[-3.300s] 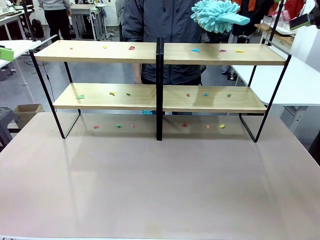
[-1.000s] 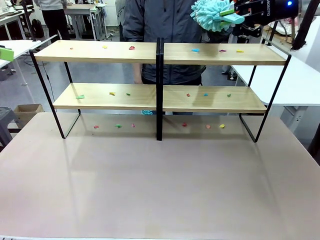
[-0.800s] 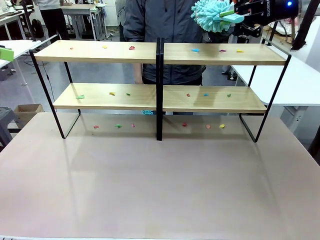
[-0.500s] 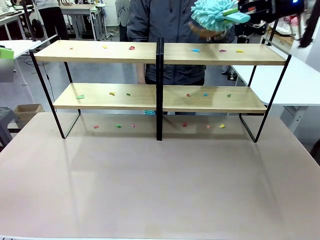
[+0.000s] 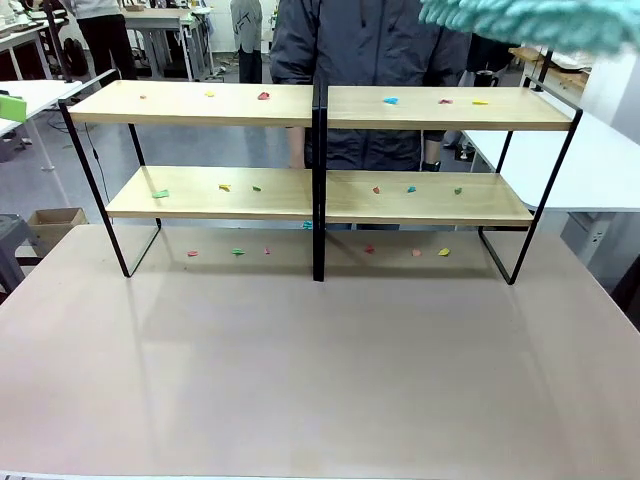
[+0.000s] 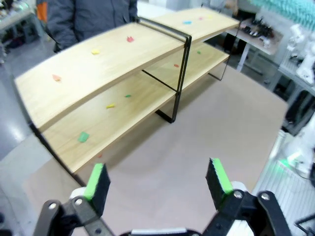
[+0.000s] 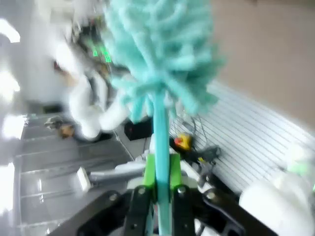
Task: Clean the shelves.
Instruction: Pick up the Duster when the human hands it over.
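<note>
The shelves [image 5: 200, 103] stand across the far half of the beige table, two light-wood tiers in a black frame, with small coloured scraps on both boards; they also appear in the left wrist view [image 6: 113, 59]. A fluffy teal duster [image 5: 530, 20] sweeps blurred along the top right edge of the front view, above the upper board. In the right wrist view my right gripper [image 7: 160, 189] is shut on the duster's teal handle [image 7: 158, 128], the mop head [image 7: 162, 44] ahead of the fingers. My left gripper [image 6: 157, 179] hovers open over the table, well short of the shelves.
A person in a dark jacket [image 5: 370, 45] stands just behind the shelves. More coloured scraps [image 5: 238, 252] lie on the tabletop under the lower board. A white table [image 5: 600, 160] sits at the right, a cardboard box [image 5: 52, 225] on the floor at the left.
The duster was taken from beside the person and has swung up and right, now blurred at the top edge. The right arm has left the front view; the person shifted right.
</note>
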`<state>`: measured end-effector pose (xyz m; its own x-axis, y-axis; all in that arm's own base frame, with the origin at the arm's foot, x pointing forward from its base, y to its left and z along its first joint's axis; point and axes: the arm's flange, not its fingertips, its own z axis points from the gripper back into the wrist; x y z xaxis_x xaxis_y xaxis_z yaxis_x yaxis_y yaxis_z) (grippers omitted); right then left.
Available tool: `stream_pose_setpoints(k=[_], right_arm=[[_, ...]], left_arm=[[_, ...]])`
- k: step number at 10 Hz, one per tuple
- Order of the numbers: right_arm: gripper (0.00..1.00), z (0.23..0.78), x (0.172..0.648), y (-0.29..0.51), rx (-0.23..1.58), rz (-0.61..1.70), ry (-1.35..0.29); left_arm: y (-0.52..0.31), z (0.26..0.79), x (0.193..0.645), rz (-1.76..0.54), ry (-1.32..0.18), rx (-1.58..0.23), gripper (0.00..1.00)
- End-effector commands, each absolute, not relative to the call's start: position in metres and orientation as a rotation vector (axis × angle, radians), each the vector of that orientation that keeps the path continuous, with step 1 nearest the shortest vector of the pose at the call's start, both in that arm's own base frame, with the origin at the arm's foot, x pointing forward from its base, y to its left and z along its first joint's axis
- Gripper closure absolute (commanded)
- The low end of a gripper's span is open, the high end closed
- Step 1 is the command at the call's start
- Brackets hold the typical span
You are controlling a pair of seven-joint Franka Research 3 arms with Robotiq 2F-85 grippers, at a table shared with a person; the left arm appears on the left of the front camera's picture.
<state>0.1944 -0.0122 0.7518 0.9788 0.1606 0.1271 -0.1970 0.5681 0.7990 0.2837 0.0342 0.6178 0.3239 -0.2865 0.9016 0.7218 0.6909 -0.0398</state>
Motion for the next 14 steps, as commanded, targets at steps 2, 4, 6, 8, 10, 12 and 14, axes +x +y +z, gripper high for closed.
stream_pose_setpoints(k=[2, 4, 6, 8, 10, 12, 14], right_arm=[[1.0, 0.727, 0.172, -0.045, 0.904, 0.311, 0.122], [1.0, 0.697, 0.167, -0.061, 0.859, 0.315, 0.169], [1.0, 0.665, 0.181, -0.057, 0.781, 0.308, 0.184], [1.0, 0.688, 0.17, -0.055, 0.853, 0.296, 0.186], [1.0, 0.688, 0.17, -0.055, 0.853, 0.296, 0.186], [1.0, 0.688, 0.17, -0.055, 0.853, 0.296, 0.186], [1.0, 0.688, 0.17, -0.055, 0.853, 0.296, 0.186]], left_arm=[[0.034, 0.616, 0.285, -0.698, -1.043, -0.495, 0.0], [0.034, 0.616, 0.285, -0.698, -1.043, -0.495, 0.0], [0.034, 0.616, 0.285, -0.698, -1.043, -0.495, 0.0], [0.034, 0.616, 0.285, -0.698, -1.043, -0.495, 0.0], [0.034, 0.616, 0.285, -0.698, -1.043, -0.495, 0.0], [0.034, 0.616, 0.285, -0.698, -1.043, -0.495, 0.0], [0.034, 0.616, 0.285, -0.698, -1.043, -0.495, 0.0]])
